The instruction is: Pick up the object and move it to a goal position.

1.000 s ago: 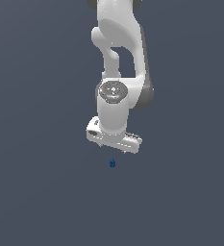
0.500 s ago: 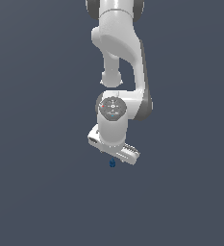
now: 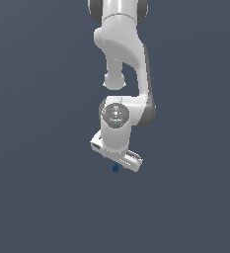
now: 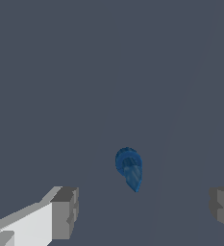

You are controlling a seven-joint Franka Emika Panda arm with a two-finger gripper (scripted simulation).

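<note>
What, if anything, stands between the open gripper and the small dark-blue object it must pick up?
Nothing visible does. In the wrist view the dark-blue object lies on bare grey floor between the spread fingers, with no other thing near it. The gripper is just above it.

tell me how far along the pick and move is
Done: the white gripper sits just above the small dark-blue object. In hand: alignment. The wrist view shows the object between the two grey fingertips, which stand wide apart and touch nothing. Left: closing on it, lifting, and carrying it to the goal, which no view shows.
</note>
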